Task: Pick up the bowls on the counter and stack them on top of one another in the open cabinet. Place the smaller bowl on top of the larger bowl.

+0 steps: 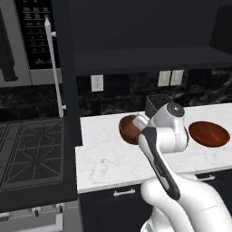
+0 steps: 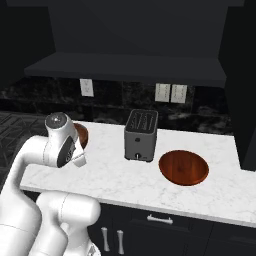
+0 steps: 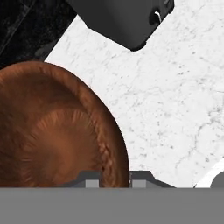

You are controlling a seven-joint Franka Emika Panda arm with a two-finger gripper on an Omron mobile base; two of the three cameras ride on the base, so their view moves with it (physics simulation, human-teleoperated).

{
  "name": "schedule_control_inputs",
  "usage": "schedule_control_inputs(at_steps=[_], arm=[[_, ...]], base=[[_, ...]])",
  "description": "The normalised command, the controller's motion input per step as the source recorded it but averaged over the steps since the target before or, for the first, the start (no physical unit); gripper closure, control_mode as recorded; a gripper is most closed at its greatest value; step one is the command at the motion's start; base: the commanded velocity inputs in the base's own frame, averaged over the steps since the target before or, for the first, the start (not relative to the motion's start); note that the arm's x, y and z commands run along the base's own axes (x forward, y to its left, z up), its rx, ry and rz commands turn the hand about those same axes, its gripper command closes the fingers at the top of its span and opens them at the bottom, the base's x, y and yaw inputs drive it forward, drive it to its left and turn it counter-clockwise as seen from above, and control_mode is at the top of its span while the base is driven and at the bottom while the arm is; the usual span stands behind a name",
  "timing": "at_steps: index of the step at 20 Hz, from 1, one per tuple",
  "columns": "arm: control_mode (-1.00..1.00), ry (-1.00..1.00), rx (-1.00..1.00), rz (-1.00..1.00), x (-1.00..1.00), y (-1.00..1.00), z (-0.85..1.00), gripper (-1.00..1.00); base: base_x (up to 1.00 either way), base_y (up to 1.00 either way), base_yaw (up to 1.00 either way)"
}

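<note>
Smaller bowl point(image 1: 129, 129): in the left base view it is held above the white marble bench point(image 1: 104, 158), near the bench's left end and just beside the stovetop point(image 1: 29, 154); the arm's wrist covers its right side. The larger bowl point(image 1: 209, 134) lies well apart to the right, open side up. A toaster point(image 1: 156, 103) stands behind the arm. The open cabinet point(image 1: 145, 56) shows a flat dark shelf above the wall outlets. The microwave point(image 1: 27, 41) at upper left carries a keypad with markings too small to read.

Right base view: the smaller bowl point(image 2: 80, 136) shows as a brown edge behind the wrist, at the bench's point(image 2: 120, 182) left end. The toaster point(image 2: 141, 135) stands between it and the larger bowl point(image 2: 183, 167). The cabinet shelf point(image 2: 130, 67) runs above. No legible writing or brand.

Hand view: the hand point(image 3: 113, 181) is nearly pressed together, its two fingertips point(image 3: 92, 181) straddling the smaller bowl's point(image 3: 52, 135) rim, one inside and one outside, pinching the wall. The bowl's inside takes up the left of this view; marble bench point(image 3: 175, 100) lies beyond, with the toaster's point(image 3: 122, 19) dark base at the top.
</note>
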Motion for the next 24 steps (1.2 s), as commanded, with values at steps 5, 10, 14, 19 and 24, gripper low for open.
schedule_control_inputs(at_steps=[5,10,14,19,24], arm=[[-1.00,0.17,-0.02,-0.04,-0.49,-0.49,0.49,1.00],[-1.00,0.10,-0.02,-0.13,-0.53,-0.67,0.32,1.00],[-1.00,0.03,0.02,-0.15,-0.33,-0.99,0.10,1.00],[-1.00,0.00,0.00,-0.24,-0.09,-0.92,0.00,1.00],[-1.00,0.00,0.00,-0.36,0.00,-1.00,0.00,1.00]], base=[[0.00,0.00,0.00],[0.00,0.00,0.00],[0.00,0.00,0.00],[0.00,0.00,0.00],[0.00,0.00,0.00]])
